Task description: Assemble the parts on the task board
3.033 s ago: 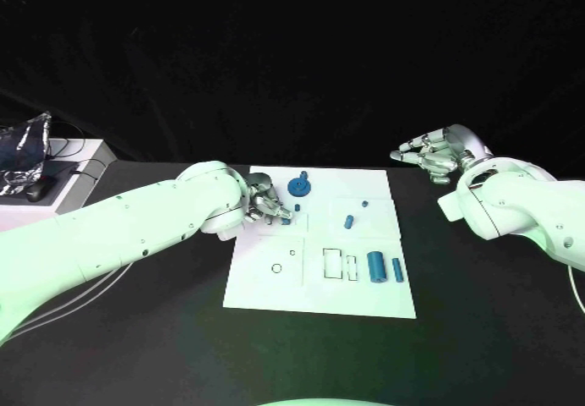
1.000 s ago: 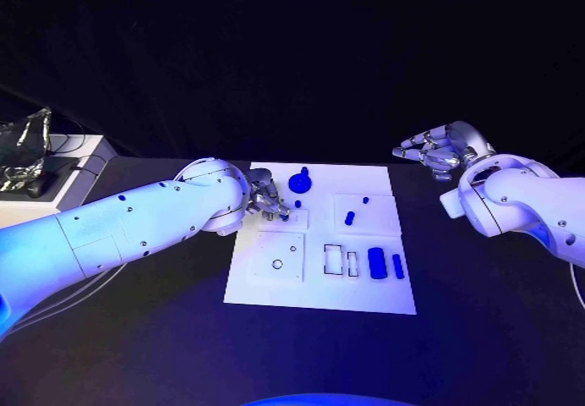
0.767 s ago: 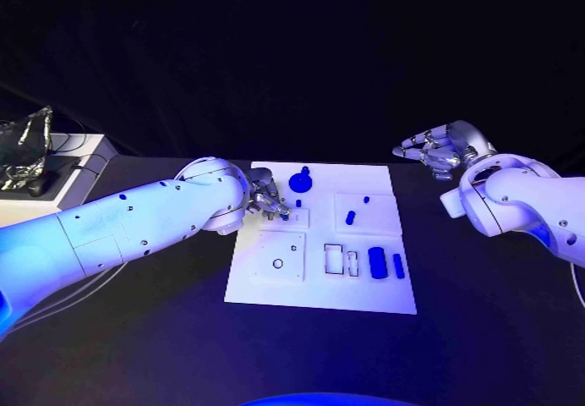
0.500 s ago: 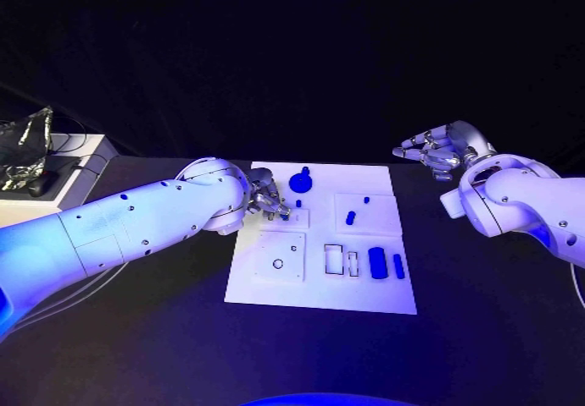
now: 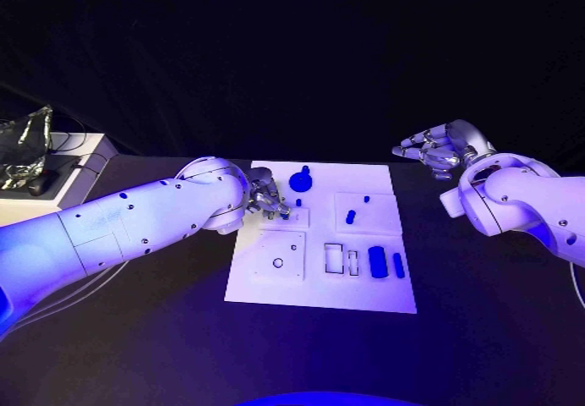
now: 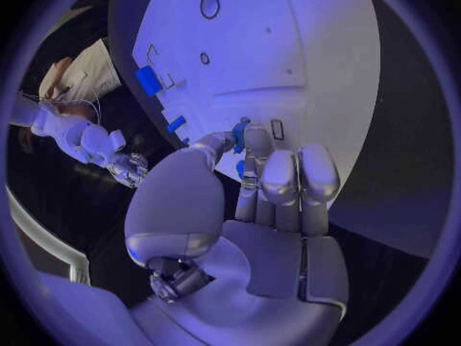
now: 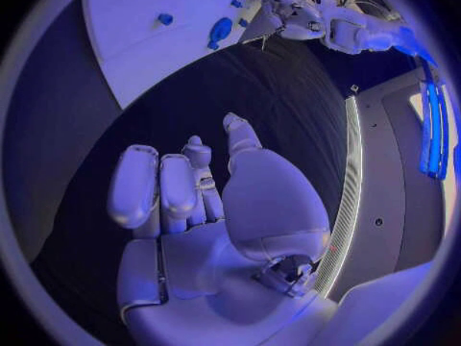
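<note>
Left hand [image 5: 268, 203]: pinching small blue part [image 6: 239, 128], unmoved over task board [image 5: 319, 292]; insertion stalled.
Right hand [image 5: 436, 150]: empty, fingers loosely spread.

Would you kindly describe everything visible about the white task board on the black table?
The white task board is a flat rectangular plate lying in the middle of the black table. Dark outlined slots and a small ring mark its surface, and small blue parts lie or stand on it. The left hand reaches over its left edge; the right hand hovers apart.
</note>
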